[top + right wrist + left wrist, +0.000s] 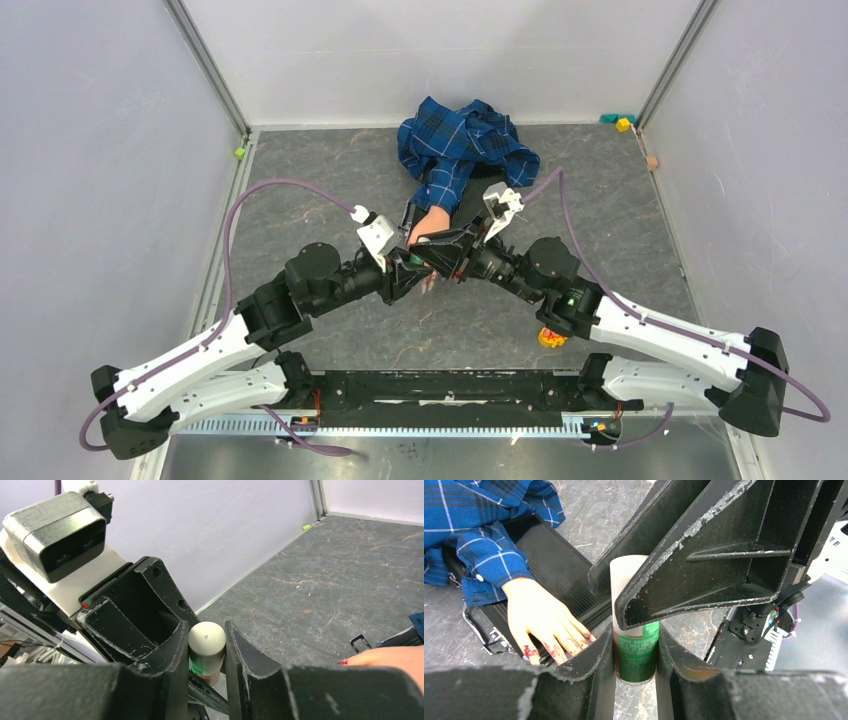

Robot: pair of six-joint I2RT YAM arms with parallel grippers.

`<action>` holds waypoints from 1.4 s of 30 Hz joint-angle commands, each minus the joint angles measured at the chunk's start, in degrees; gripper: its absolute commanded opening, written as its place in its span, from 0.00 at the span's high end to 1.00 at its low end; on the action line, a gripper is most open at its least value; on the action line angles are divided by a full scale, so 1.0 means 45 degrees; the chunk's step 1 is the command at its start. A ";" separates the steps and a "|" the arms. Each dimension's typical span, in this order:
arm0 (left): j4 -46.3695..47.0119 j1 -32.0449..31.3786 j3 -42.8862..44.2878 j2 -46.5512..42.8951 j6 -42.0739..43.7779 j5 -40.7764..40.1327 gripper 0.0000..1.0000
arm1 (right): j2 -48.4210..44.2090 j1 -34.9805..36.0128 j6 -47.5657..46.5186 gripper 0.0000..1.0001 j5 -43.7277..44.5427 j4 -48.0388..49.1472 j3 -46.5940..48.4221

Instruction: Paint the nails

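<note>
Left claw [636,647] pinches the light, slick bottle [638,662] low, right claw [206,647] its cap [206,635]; nails [530,653] at lower left look brittle.

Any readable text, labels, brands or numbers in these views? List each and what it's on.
Green label on the bottle, left wrist view: rows of fine pale print, too small and blurred to read.
Same label, right wrist view: only a sliver shows, nothing readable.
Top view: no text, brand, number or sign can be made out.
</note>
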 commanded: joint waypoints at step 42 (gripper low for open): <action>0.0536 0.0600 0.0329 -0.0775 -0.0846 0.1042 0.98 | -0.0522 0.0269 -0.1294 0.11 0.0232 0.0904 0.0460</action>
